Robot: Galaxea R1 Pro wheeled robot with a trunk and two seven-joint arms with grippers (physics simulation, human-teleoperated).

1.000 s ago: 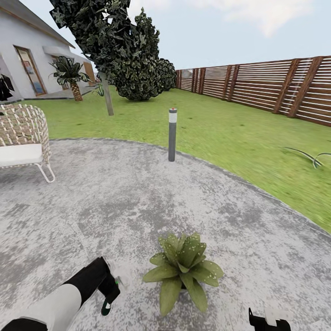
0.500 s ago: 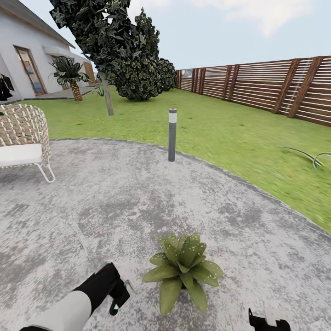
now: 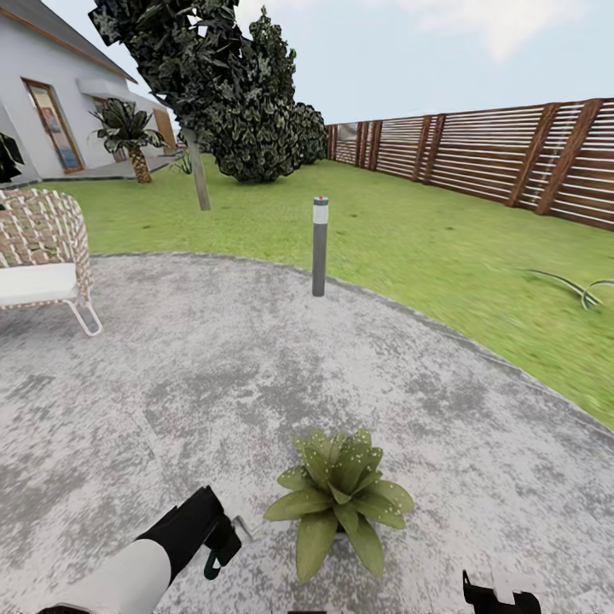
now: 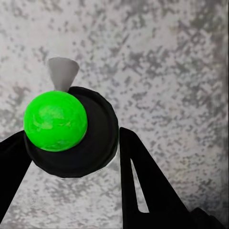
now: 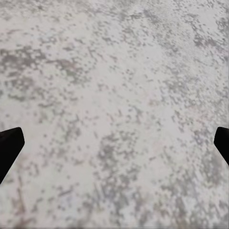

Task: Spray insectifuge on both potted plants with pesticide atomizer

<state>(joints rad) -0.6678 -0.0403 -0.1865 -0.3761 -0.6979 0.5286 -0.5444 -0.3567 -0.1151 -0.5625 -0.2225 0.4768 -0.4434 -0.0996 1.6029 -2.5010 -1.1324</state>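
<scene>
One potted plant [image 3: 341, 499] with speckled green leaves stands on the round stone patio [image 3: 213, 367], low in the head view. My left gripper [image 3: 217, 546] hangs just left of it, shut on the pesticide atomizer [image 3: 240, 528]. In the left wrist view the atomizer [image 4: 95, 136] sits between the black fingers [image 4: 140, 176], showing its green spot [image 4: 56, 121] and its grey nozzle [image 4: 62, 71] over bare stone. My right gripper [image 3: 499, 590] is right of the plant; its view has the right gripper [image 5: 114, 143] open wide above the patio. The second potted plant is out of view.
A grey bollard light [image 3: 320, 247] stands at the patio's far edge. A wicker chair [image 3: 38, 256] sits at the left. Lawn [image 3: 426, 247] stretches beyond to a slatted wooden fence [image 3: 512, 153], a tree [image 3: 200, 85] and a house [image 3: 51, 111]. A few long, arching plant leaves stand on the grass.
My left arm has swung right with the atomizer, closer to the plant. The head view has tilted very slightly. The right gripper has stayed put.
</scene>
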